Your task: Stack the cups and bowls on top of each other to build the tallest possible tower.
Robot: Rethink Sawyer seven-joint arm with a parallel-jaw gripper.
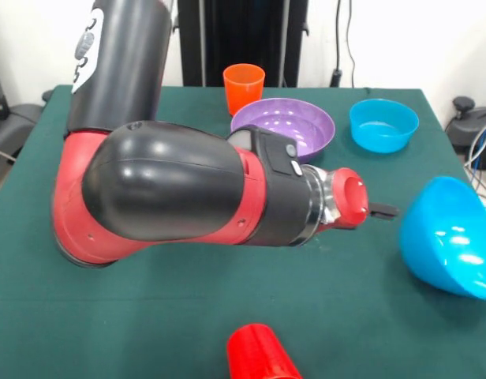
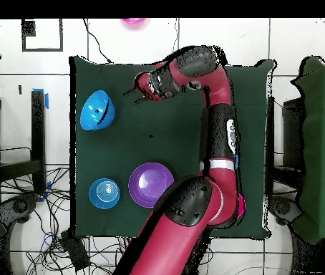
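two blue bowls, one small and upright, one large and tipped on its side, flank a purple bowl; orange cup behind, red cup near. gripper hovers beside the tipped bowl, its fingers open.

Bright, even room light from above. White glare spots on the tipped blue bowl and a broad sheen on the arm's black shell. Soft shadows on the green table under the arm. Front view in focus; overhead softer.
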